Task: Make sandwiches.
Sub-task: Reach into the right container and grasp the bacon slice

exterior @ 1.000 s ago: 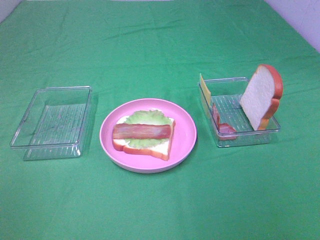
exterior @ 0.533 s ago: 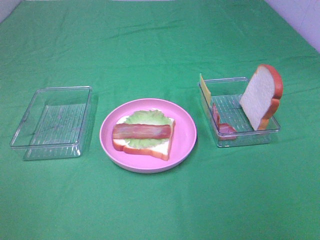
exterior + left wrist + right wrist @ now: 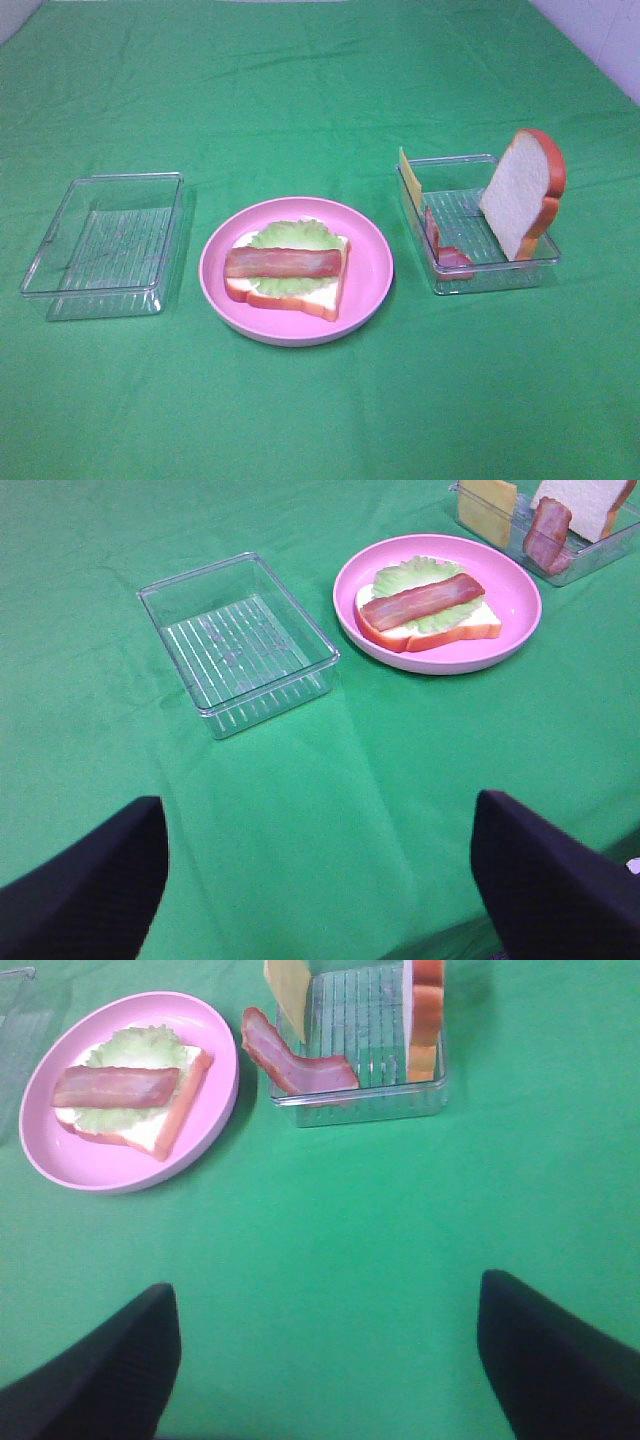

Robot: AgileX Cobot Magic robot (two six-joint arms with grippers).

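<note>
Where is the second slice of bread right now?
In the high view, the bread slice stands on edge in the right tray, opposite the cheese, right of the pink plate.

You have bright, even overhead light. The pink plate (image 3: 370,265) casts only a thin, soft shadow along its near rim; right of it, the clear tray (image 3: 490,278) glints faintly. Both wrist views look slightly soft.

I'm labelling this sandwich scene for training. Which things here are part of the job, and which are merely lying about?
Part of the job: bottom bread slice, lettuce, bacon strip, stacked on the pink plate; cheese, second bacon strip, upright bread slice, in the right tray.
Lying about: left tray, green cloth.
</note>
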